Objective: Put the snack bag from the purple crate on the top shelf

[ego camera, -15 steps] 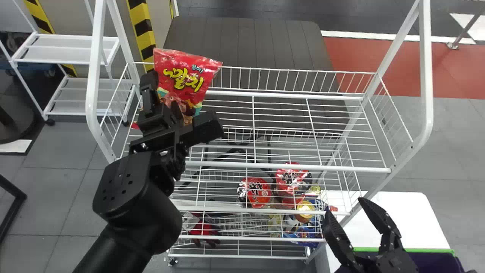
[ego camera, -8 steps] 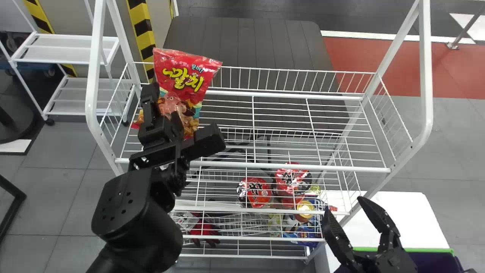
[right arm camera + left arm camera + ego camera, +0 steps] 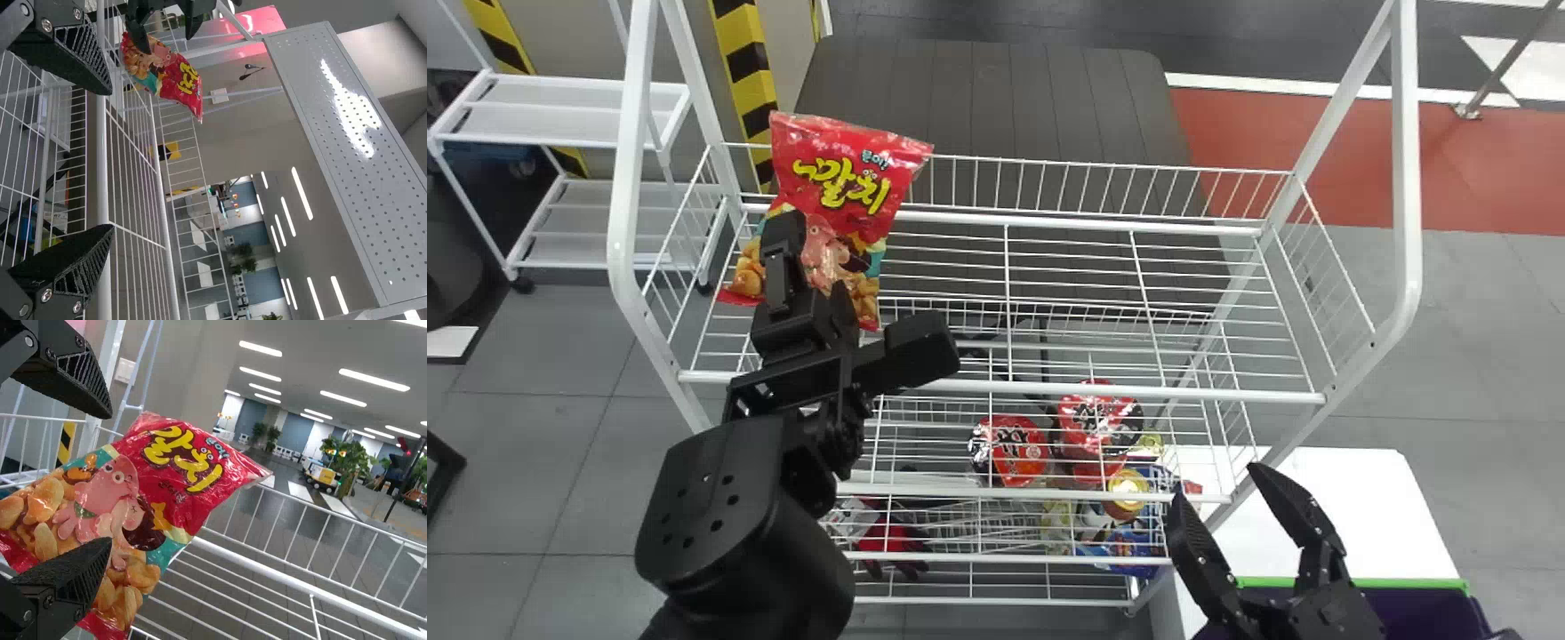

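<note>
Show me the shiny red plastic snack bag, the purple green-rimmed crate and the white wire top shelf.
Snack bag (image 3: 127,497): left wrist view, on its printed front.
Purple crate (image 3: 1414,586): head view, on its green rim.
Top shelf (image 3: 1192,393): head view, on its near rail.

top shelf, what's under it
Through the top shelf, lower shelves show round red packs, something blue and, farther left, something red. The left arm covers part of the left side, so anything behind it can't be seen.
</note>
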